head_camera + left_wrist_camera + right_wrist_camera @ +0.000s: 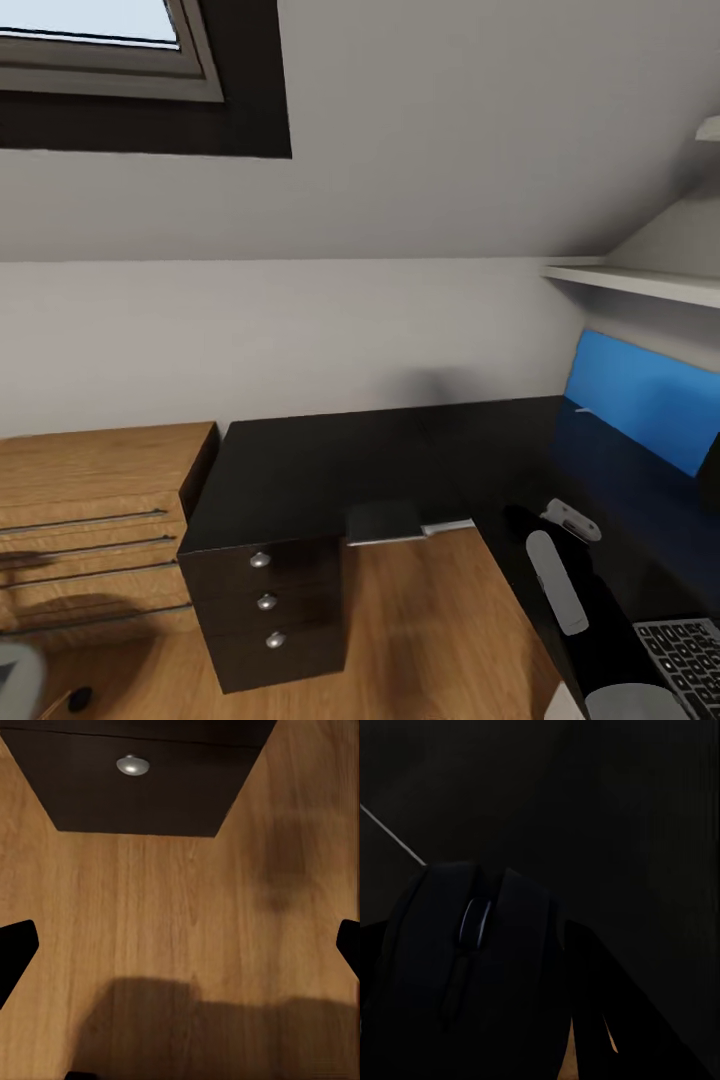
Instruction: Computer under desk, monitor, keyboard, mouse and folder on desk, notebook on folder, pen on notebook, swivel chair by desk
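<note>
Worktop (400, 450) fills the middle of our head view: a glossy black L-shaped surface with a blue back panel (640, 395) along its right wing and a black three-drawer unit (265, 600) under its left end. A light wooden drawer chest (90, 520) stands just beside that unit. At the lower right corner we see part of the keyboard (690, 660) lying on the worktop, dark keys inside a lighter rim. Our right arm (565, 580) reaches over the worktop's inner edge, near the keyboard.

Through the right wrist camera we see the mouse (472, 945), black with a scroll wheel, directly in front of the right gripper (510, 1020) on the dark surface; we cannot tell whether the fingers are clamped on it or merely around it.

Through the left wrist camera the left gripper (180, 952) hangs over wooden floor (165, 915), its fingers (15, 945) wide apart at the picture's edges, with a round drawer knob (133, 765) ahead.
</note>
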Robot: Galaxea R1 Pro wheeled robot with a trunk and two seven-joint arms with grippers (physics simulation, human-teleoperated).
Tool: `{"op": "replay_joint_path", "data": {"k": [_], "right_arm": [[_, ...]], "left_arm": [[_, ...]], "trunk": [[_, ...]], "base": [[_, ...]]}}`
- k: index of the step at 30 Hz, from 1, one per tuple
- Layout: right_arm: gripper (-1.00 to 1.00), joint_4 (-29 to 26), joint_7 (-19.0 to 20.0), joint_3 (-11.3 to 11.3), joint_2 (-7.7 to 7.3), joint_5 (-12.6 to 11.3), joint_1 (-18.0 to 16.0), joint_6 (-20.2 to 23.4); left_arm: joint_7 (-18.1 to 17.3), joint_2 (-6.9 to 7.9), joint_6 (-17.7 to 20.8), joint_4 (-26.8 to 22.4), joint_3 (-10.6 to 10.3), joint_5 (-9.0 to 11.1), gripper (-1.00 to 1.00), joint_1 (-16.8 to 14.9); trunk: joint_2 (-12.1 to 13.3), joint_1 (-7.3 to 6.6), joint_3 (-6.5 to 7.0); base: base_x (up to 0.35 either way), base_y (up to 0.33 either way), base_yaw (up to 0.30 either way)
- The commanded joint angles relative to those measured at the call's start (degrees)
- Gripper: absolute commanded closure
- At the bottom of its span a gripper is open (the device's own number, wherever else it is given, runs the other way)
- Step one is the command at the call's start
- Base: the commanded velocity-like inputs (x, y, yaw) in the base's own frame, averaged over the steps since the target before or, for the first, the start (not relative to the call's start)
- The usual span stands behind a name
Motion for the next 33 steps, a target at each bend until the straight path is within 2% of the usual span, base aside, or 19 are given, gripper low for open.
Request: {"op": "replay_joint_path", "data": {"k": [1,11,17,22,25,29,31,33], "right_arm": [[1.00,-0.1,-0.4,0.0,-0.01,-0.6,0.0,0.0],[1.00,0.0,-0.4,-0.4,-0.07,-0.7,0.0,-0.2],[1.00,0.1,0.1,-2.5,-1.80,-0.7,0.0,-0.2],[1.00,0.3,0.3,-2.7,-2.32,-0.4,0.0,-0.6],[1.00,1.1,0.3,-2.7,-3.55,-0.3,0.0,-1.5],[1.00,1.6,0.6,-2.3,-3.98,0.3,-0.1,-1.8],[1.00,2.0,1.6,-2.1,-4.07,2.6,-0.1,-2.1],[1.00,3.6,5.0,-1.8,-4.11,8.2,-0.3,-4.1]], "left_arm": [[0.4,0.06,0.0,-0.1,-0.3,0.4,-1.00,0.0],[0.4,0.07,-0.1,-0.1,-0.2,0.4,-1.00,0.0],[0.4,0.17,-0.1,-0.2,0.1,0.2,-1.00,0.0],[0.4,0.17,-0.1,-0.2,-0.1,0.2,-1.00,0.0],[0.4,0.17,-0.1,-0.2,-0.1,0.2,-1.00,0.0],[0.4,0.14,-0.1,-0.2,-0.1,0.2,-1.00,0.0],[0.4,0.16,-0.1,-0.2,-0.1,0.2,-1.00,0.0],[0.4,0.16,-0.1,-0.3,-0.1,0.2,-1.00,0.0]], "trunk": [[0.0,0.01,-0.07],[0.0,0.01,-0.05],[0.0,0.01,0.20],[0.0,0.01,0.40],[0.0,0.01,0.49],[0.0,0.01,0.54],[0.0,0.01,0.54],[0.0,0.01,0.55]], "base": [[0.000,0.000,-0.141],[0.000,0.000,-0.033],[0.000,0.000,-0.229],[0.000,0.000,-0.247],[0.000,0.000,-0.234],[0.000,0.000,-0.089],[0.000,0.000,-0.028],[0.000,0.000,-0.011]]}}
